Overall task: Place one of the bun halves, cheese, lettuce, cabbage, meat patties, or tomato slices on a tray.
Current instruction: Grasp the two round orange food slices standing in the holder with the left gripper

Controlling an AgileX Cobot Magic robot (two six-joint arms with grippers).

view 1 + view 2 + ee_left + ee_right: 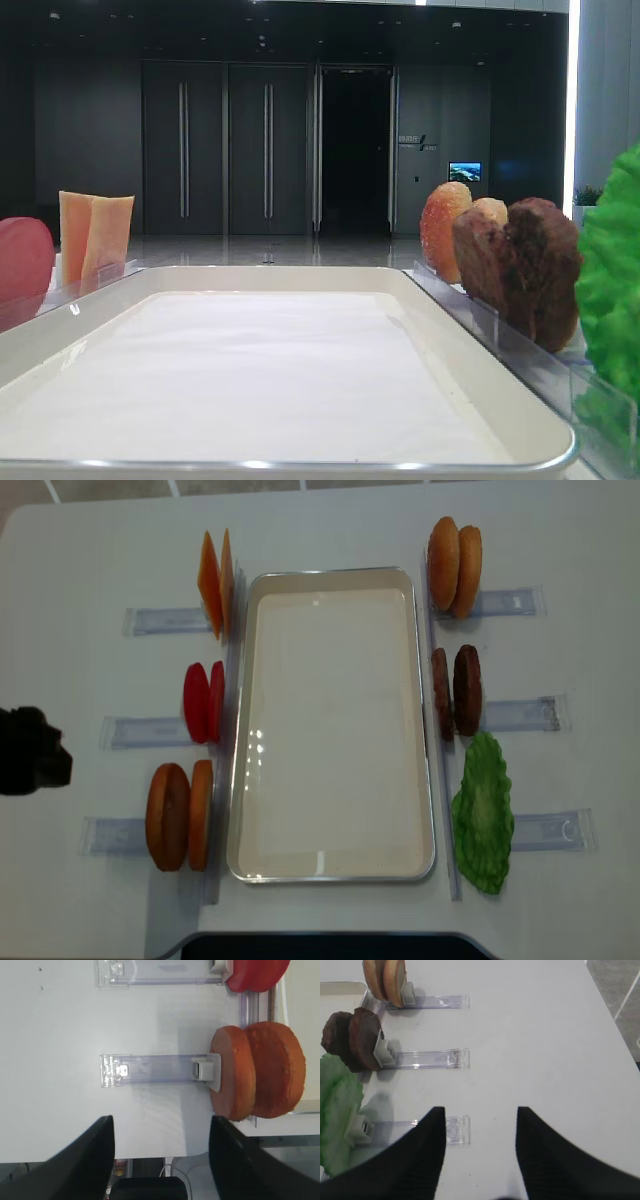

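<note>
- Over the bare table (330, 525) at its left edge, the left gripper (161, 1152) hangs nearly straight down, jaws spread wide and gripping nothing, near two orange-brown bun halves (260, 1071) standing on edge in a clear holder (150, 1070).
- Right gripper (480, 1152) likewise gapes, nothing between its jaws, near the lettuce (337, 1110) and meat patties (352, 1040).
- Between the rows of food, the tray (330, 872) holds only white paper.
- No writing is readable.

Dark hall behind the white table (330, 525): black panel wall (90, 120), tall double doors (225, 150) with long vertical handles, one open dark doorway (355, 150). Small lit screen (464, 171) on the right wall. Bright light strip (573, 100) far right. Glossy grey tiled floor (620, 990).
</note>
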